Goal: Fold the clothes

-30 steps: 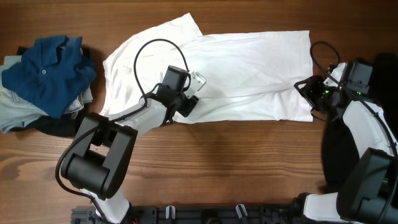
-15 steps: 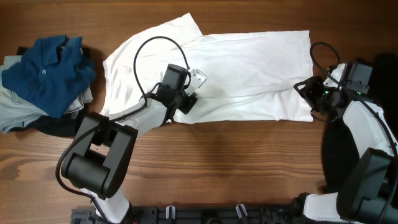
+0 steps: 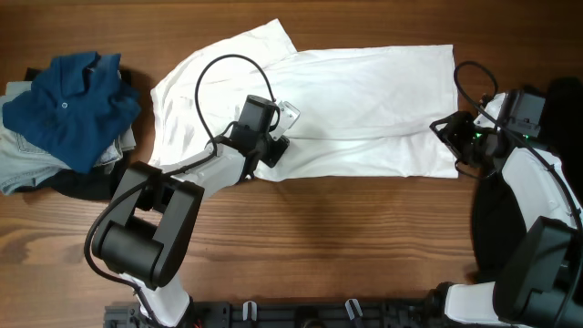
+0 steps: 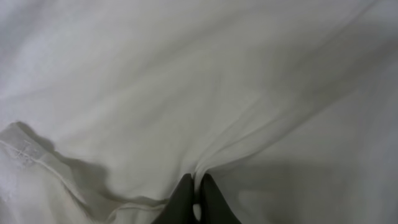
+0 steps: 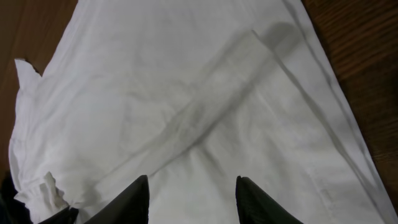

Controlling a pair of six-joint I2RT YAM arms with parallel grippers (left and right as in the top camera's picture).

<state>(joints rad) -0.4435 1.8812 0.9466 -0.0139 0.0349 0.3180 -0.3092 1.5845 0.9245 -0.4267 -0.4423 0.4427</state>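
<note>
The clothes, a large white shirt [image 3: 355,109], lie spread across the back half of the wooden table. My left gripper [image 3: 275,148] sits on the shirt's front left part and is shut on a pinched ridge of white fabric [image 4: 205,163]; its dark fingertips [image 4: 181,198] meet around the fold. My right gripper [image 3: 446,135] rests at the shirt's right edge. In the right wrist view its two dark fingers [image 5: 134,199] stand apart over flat white cloth [image 5: 193,124], with nothing between them.
A dark blue polo shirt [image 3: 71,102] lies on a heap of grey and black garments [image 3: 27,169] at the far left. Bare wooden tabletop [image 3: 337,246] runs along the front. A black object [image 3: 565,96] sits at the right edge behind the right arm.
My left gripper has closed on a fold of the white shirt, bunching fabric toward it. The right arm has stayed put, its fingers opening slightly.
</note>
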